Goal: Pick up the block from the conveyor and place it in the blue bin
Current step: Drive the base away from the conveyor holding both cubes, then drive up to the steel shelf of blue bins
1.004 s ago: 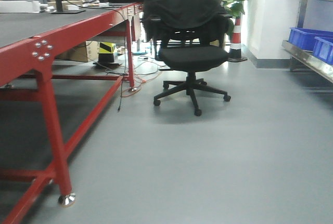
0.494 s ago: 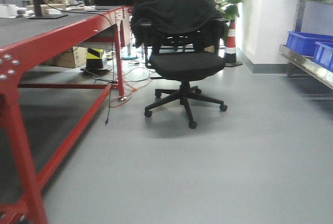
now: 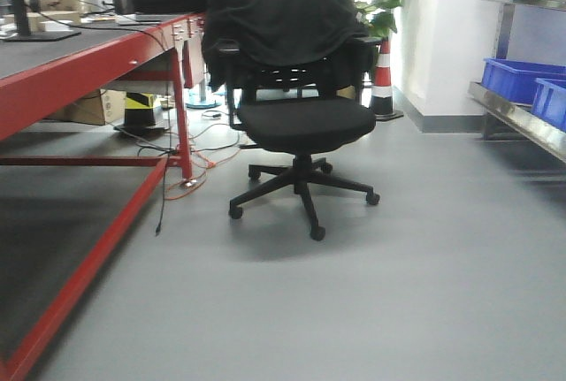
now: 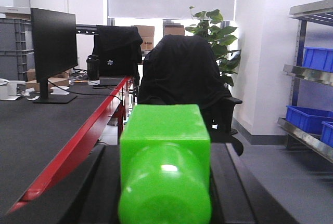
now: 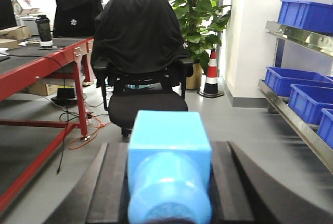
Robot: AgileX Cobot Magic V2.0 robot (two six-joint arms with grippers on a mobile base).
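Observation:
A green block (image 4: pixel 165 146) fills the left wrist view, with my left gripper (image 4: pixel 165 182) shut on it between black fingers (image 4: pixel 99 187). In the right wrist view a blue block (image 5: pixel 169 156) is clamped the same way by my right gripper (image 5: pixel 169 193). The conveyor (image 3: pixel 84 64), dark grey with a red frame, runs along the left side; its belt (image 4: pixel 47 125) lies left of the green block. Blue bins (image 3: pixel 523 78) sit on a steel shelf at the right, also seen from the right wrist as blue bins (image 5: pixel 294 81). Neither arm shows in the front view.
A black office chair (image 3: pixel 296 125) draped with a dark jacket stands straight ahead on the grey floor. Orange and black cables (image 3: pixel 186 173) trail by the red leg. A striped cone (image 3: pixel 382 76) and a plant (image 5: pixel 197 5) stand behind. A monitor (image 4: pixel 53 42) sits on the conveyor.
The front view has moved forward: the near red conveyor leg slid out at the left, and the chair looks larger and closer. The shelf with bins has drawn nearer.

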